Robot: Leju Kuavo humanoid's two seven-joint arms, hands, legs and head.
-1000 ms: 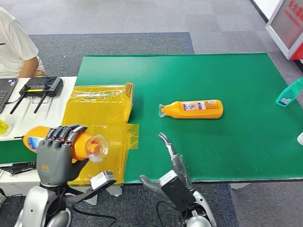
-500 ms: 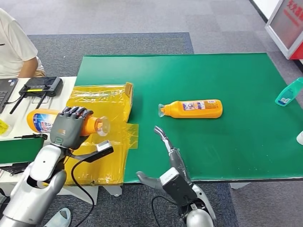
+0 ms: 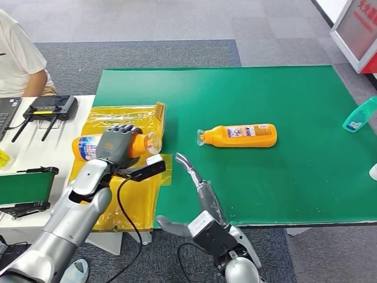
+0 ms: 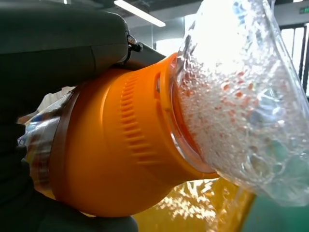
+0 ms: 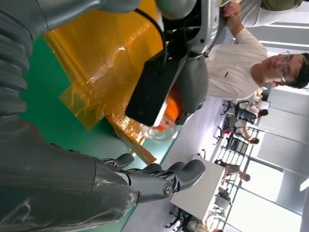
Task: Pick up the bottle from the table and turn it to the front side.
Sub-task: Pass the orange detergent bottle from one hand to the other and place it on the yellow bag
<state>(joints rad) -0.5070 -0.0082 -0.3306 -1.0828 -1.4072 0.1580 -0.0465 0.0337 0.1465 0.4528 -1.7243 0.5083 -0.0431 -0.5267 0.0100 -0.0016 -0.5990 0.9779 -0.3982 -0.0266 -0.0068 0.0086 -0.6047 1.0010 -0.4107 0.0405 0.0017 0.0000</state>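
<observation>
In the head view, the left hand (image 3: 116,143) is seen at centre left of the frame, raised above a yellow plastic bag (image 3: 133,127) spread on the green mat (image 3: 288,177). Its fingers are wrapped over the middle of an orange bottle (image 3: 86,146), which is held lying sideways, its labelled base towards the left of the frame and its clear cap (image 3: 154,141) towards the right. The silver forearm runs down to the lower left corner, with a dark wrist camera box (image 3: 149,168) just below the hand. In the left wrist view the orange ribbed neck (image 4: 123,145) and the bubbly clear cap (image 4: 247,96) are seen close up, clasped by dark fingers (image 4: 65,43).

The right hand (image 3: 195,183) is seen at lower centre, held edge-on over the front part of the mat, with its fingers stretched out straight, its thumb spread to the side and nothing held. In the right wrist view its extended fingers (image 5: 164,176) are seen apart and bare.

A second orange bottle (image 3: 240,135) lies on its side at the centre of the mat, cap towards the left, well apart from both hands. A teal bottle (image 3: 359,115) lies at the right edge. A person in a white shirt (image 3: 17,56) sits at upper left, beside a black controller (image 3: 49,108) on a white table (image 3: 40,147)
</observation>
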